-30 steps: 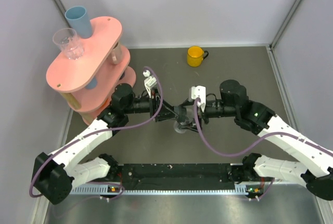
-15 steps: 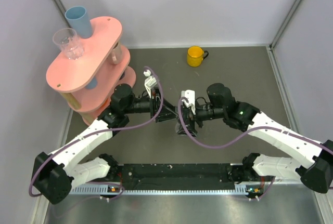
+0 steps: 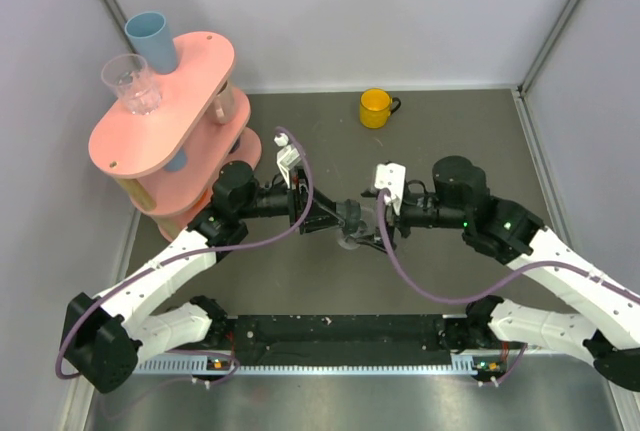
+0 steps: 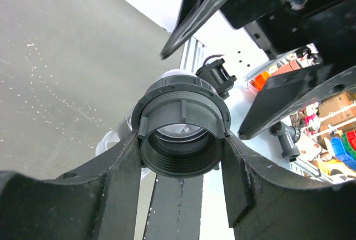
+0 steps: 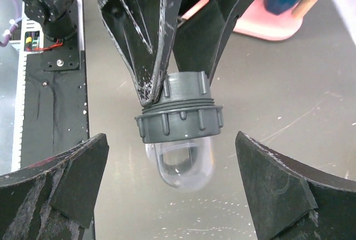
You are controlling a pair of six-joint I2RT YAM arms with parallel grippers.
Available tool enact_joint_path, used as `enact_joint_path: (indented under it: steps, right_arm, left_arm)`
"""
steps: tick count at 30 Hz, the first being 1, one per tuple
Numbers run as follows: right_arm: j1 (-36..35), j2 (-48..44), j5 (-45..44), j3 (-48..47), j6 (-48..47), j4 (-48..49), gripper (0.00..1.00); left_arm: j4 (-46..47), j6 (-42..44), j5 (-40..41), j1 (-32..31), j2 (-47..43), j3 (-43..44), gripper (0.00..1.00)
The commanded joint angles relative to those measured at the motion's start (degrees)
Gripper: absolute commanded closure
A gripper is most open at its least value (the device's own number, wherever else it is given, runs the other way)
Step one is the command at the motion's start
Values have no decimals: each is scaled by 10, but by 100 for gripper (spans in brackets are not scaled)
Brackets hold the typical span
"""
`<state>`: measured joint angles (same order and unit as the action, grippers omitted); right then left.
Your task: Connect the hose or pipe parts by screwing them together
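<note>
The pipe parts (image 3: 351, 223) hang joined above the table's middle: a grey threaded cylinder (image 4: 181, 131), a ribbed dark ring nut (image 5: 179, 123) and a clear dome end (image 5: 181, 165). My left gripper (image 4: 181, 159) is shut on the grey cylinder, one finger (image 5: 146, 45) on each side of it. To the right of the parts, my right gripper (image 5: 172, 181) stands open. Its fingers (image 5: 278, 179) flank the dome and ring nut without touching them. In the top view the right gripper (image 3: 376, 221) sits just right of the parts.
A yellow mug (image 3: 376, 107) stands at the back of the table. A pink tiered stand (image 3: 160, 121) with a blue cup (image 3: 151, 39) and a clear glass (image 3: 132, 82) fills the back left. A black rail (image 3: 340, 329) runs along the near edge.
Half a second ago the right gripper was turned in against the parts; it has since drawn back to the right with its jaws wider. The left gripper holds still.
</note>
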<state>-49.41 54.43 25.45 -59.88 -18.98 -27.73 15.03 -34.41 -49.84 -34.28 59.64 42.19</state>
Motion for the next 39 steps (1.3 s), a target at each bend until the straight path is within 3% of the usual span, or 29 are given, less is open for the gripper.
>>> enact_joint_path:
  steps: [1,6,21,39]
  right_arm:
    - [-5,-20,6,-52,-18,-19,6]
    - [-6,-11,64,-56,-20,-15,8]
    - [-10,34,127,-10,-4,19,12]
    - [-9,69,120,42,14,38,12]
  left_arm:
    - [50,-3,0,1,-8,2,100]
    - [58,-12,-1,1,-3,2,100]
    - [70,-25,-4,1,-4,11,100]
    - [58,-13,0,1,-10,11,100]
